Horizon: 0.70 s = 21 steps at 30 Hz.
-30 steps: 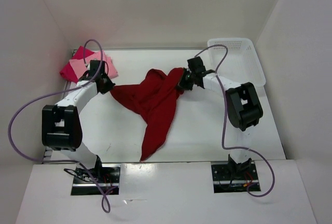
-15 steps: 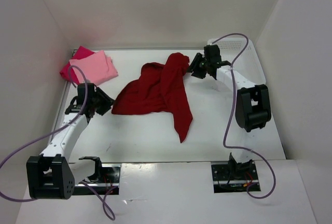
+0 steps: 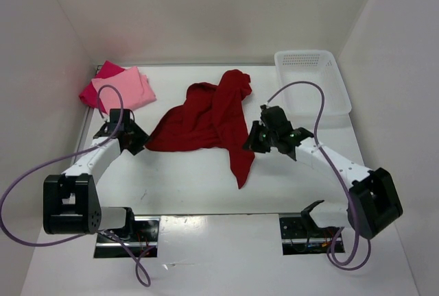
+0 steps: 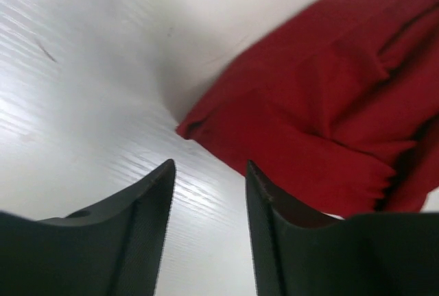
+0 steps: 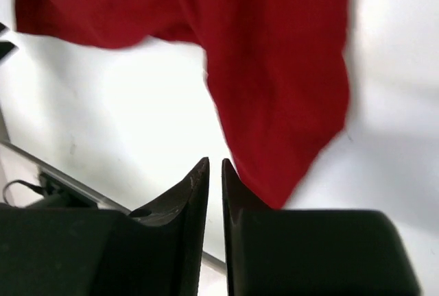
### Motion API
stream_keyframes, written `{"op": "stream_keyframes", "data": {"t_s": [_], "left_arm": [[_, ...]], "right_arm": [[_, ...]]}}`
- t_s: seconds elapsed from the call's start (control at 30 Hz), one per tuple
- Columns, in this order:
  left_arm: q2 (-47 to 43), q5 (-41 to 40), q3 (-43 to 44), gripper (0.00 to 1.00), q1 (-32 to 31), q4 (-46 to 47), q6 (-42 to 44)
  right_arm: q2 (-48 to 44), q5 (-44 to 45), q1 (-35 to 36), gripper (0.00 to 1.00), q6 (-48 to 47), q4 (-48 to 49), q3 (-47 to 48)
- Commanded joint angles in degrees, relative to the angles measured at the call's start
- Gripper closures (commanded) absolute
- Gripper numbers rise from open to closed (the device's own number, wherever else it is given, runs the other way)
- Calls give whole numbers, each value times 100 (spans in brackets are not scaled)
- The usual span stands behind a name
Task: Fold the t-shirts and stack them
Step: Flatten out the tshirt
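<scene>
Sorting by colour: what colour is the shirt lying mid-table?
The shirt is dark red; the top external view shows it best.

So apart from the main stuff, you've got a white plastic lattice basket point(image 3: 302, 56) sitting upright in the far right corner of the smooth white desk point(image 3: 178, 176). It's just beside the plain white right wall point(image 3: 394, 77), with a matching back wall point(image 3: 206, 15) behind it and a white left wall point(image 3: 34, 70) across the way. A flat white board point(image 3: 219, 262) runs along the near edge.
</scene>
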Motion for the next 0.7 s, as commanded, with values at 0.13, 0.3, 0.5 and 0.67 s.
{"op": "stream_keyframes", "data": {"t_s": [0.13, 0.3, 0.5, 0.67], "left_arm": [[-279, -743, -191, 54, -77, 124, 268], [543, -849, -114, 48, -77, 608, 470], [1187, -902, 90, 50, -130, 994, 400], [1320, -955, 221, 59, -130, 1048, 347]], "right_arm": [[-561, -107, -8, 78, 175, -6, -597], [-350, -302, 132, 69, 324, 206, -676], [-34, 489, 1116, 59, 324, -356, -377], [-34, 1008, 1469, 55, 447, -638, -263]]}}
